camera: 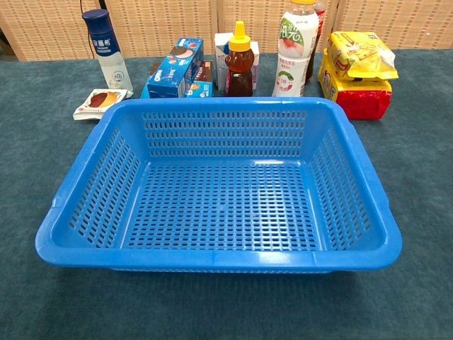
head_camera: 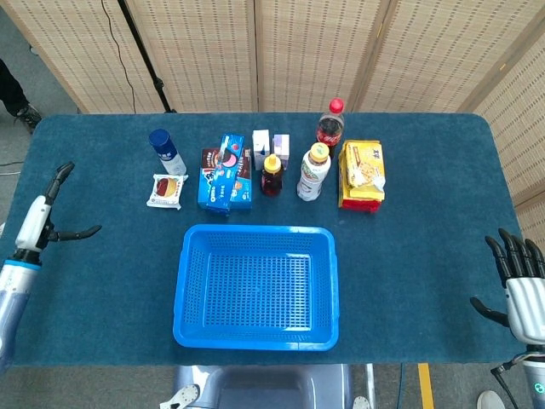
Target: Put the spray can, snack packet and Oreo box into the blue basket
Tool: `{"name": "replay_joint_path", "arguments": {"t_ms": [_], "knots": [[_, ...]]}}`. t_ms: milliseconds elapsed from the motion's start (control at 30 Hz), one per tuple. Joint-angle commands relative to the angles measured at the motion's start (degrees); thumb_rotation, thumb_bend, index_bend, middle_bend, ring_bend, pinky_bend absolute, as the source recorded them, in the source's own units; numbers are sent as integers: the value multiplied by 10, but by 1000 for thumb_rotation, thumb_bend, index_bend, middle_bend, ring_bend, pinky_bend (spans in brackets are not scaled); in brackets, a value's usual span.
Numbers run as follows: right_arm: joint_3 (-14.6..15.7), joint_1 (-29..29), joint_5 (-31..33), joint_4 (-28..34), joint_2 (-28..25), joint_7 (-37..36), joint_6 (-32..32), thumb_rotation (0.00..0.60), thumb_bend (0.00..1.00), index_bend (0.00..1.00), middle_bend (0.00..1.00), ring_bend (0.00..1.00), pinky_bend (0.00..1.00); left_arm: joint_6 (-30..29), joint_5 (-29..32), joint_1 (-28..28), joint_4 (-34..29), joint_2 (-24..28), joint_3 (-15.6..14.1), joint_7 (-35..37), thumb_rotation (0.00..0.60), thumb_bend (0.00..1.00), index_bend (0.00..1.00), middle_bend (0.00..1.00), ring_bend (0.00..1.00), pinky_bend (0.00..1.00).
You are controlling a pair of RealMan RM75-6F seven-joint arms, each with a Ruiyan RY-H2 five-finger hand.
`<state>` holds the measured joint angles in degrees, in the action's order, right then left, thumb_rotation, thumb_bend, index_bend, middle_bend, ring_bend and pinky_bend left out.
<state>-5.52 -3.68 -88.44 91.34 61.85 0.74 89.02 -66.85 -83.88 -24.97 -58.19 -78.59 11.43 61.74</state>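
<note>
Right now we see the blue basket (head_camera: 255,286) sitting near the front edge of the table (head_camera: 426,221), about midway along it, with nothing inside its slotted walls. All three task things stand beyond its far rim, toward the table's back edge. The spray can (head_camera: 166,151), white with a dark blue cap, is upright at the left end of the row. Just in front of it the snack packet (head_camera: 167,190) lies flat on the cloth. The Oreo box (head_camera: 222,172) lies just to the right of the packet, close to the basket's far left corner, with a darker brown box (head_camera: 243,164) tucked underneath it.

Further right we find two small white cartons (head_camera: 270,143), a honey bottle (head_camera: 272,175) with a yellow nozzle, a pale drink bottle (head_camera: 313,172), and a cola bottle (head_camera: 330,125) behind it. A yellow packet (head_camera: 364,165) rests on top of a red box (head_camera: 359,203) at the right end.

Our left hand (head_camera: 44,217) hovers at the table's left edge, fingers stretched and thumb splayed out, holding nothing. Our right hand (head_camera: 519,285) hangs off the front right corner, fingers apart and upright, also holding nothing. Neither hand appears in the chest view.
</note>
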Motion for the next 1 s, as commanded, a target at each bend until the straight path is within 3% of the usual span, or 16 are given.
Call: {"name": "replay_joint_path", "arguments": {"t_ms": [33, 333, 1000], "knots": [[-2, -6, 9, -9, 4, 0, -12, 600, 0, 0, 0, 0, 0, 89, 49, -69, 145, -102, 36, 118, 600, 34, 0, 0, 0, 0], [-8, -20, 34, -14, 14, 12, -42, 600, 0, 0, 0, 0, 0, 192, 83, -145, 288, -191, 62, 220, 600, 34, 0, 0, 0, 0], [-20, -34, 70, -23, 18, 15, -68, 600, 0, 0, 0, 0, 0, 308, 122, -293, 434, -305, 96, 161, 600, 34, 0, 0, 0, 0]]}}
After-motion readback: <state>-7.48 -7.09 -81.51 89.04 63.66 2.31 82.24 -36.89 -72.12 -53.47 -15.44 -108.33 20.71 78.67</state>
